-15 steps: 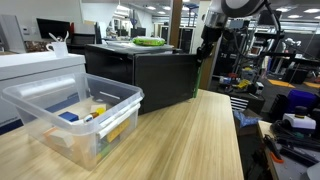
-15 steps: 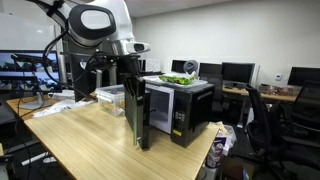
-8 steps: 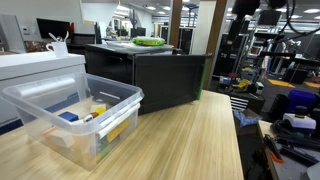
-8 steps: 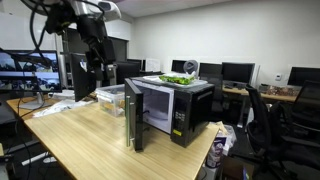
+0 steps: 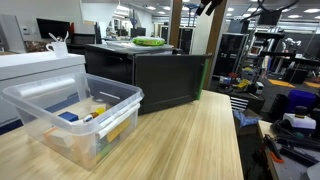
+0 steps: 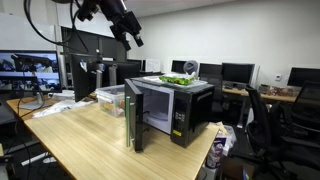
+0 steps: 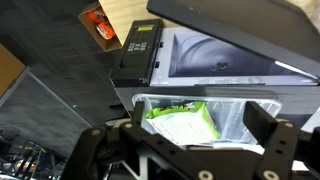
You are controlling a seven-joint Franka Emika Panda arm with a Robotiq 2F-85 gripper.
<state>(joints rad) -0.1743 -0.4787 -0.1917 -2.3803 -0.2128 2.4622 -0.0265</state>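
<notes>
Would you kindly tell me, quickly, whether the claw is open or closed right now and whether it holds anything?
Claw: open, jaws wide apart, holding nothing; it hangs high above the microwave.

A clear plastic bin [image 5: 50,128] stands on the light wooden bench [image 5: 195,140], near one end of it. Inside the bin lie a blue thing [image 5: 68,116] and a yellow thing [image 5: 100,110], close together. Just behind the bin is a white box [image 5: 40,66], and further back a white cup [image 5: 58,46]. In an exterior view, dark monitors [image 6: 236,72] and a black office chair [image 6: 266,112] stand beyond the bench.
</notes>
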